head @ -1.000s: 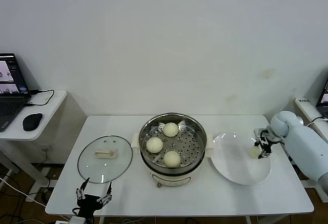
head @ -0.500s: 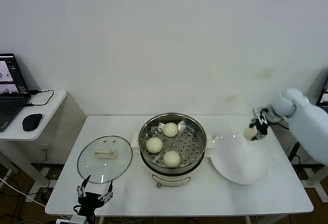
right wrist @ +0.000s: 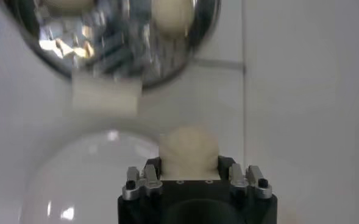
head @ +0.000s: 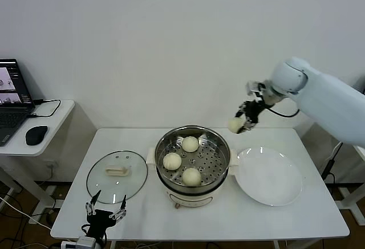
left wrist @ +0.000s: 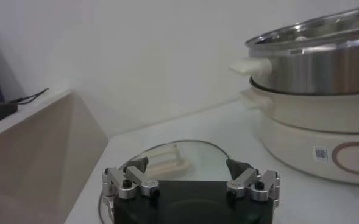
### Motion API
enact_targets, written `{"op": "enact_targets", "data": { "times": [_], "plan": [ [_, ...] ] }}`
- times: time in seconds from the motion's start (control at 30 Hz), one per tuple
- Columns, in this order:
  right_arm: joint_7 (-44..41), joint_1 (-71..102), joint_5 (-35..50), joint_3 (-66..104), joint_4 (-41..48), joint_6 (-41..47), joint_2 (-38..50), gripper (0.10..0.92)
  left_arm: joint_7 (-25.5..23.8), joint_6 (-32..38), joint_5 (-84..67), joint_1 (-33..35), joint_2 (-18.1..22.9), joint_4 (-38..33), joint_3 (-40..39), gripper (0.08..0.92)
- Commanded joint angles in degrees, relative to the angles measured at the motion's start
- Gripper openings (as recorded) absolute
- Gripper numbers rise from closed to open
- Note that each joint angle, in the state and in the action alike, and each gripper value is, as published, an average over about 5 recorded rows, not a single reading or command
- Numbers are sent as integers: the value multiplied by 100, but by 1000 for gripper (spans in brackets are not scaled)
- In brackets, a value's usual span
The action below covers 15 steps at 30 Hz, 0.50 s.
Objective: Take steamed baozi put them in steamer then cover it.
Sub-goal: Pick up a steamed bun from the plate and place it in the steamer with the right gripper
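Right gripper (head: 242, 122): up in the air off the far right edge of the steamer, above the gap between pot and plate, jaws clenched on a bun (head: 235, 125).
Held bun: pale and round, wedged between the jaws; in the right wrist view (right wrist: 189, 148) it fills the space just ahead of the gripper (right wrist: 191, 171), with the steamer's shiny rim and a cream handle below it.
Steamer (head: 163, 146): centre of the counter (head: 319, 215), steel perforated basket on the cream pot, side handles left and right, uncovered.
Buns in the steamer: three lying apart on the perforated floor, one far (head: 190, 143), one left (head: 171, 160), one near (head: 191, 176).
Lid (head: 117, 172): glass with a cream handle, flat on the counter just left of the steamer, touching nothing else.
Plate (head: 268, 176): white, just right of the steamer, bare.
Left gripper (head: 105, 211): low at the counter's near left edge, just this side of the lid, jaws released and spread wide; the left wrist view shows it (left wrist: 191, 180) facing the lid (left wrist: 197, 155) with nothing between the jaws.
Side desk: far left, with a laptop (head: 11, 98) and a mouse (head: 36, 135).
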State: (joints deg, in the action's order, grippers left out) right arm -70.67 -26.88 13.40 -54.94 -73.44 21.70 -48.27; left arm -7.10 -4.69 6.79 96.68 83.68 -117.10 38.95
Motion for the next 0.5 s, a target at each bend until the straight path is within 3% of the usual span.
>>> {"op": "enact_targets", "data": {
  "times": [0.03,0.23,0.5],
  "plan": [
    [251,-1558,1960,-2172,-386,886,-982,569,-36,-45,-113,-58,-38,-115,150,823],
    [399,-1496,2155,-2494,-418,1092,-1359,568,-36,-44,-124,-106,-23,-174,163,823],
    [459,-919,1588,-2556,-275,1206,-1532,567,-59,-53,-147,-129,-48,-215,195,823]
  ]
}}
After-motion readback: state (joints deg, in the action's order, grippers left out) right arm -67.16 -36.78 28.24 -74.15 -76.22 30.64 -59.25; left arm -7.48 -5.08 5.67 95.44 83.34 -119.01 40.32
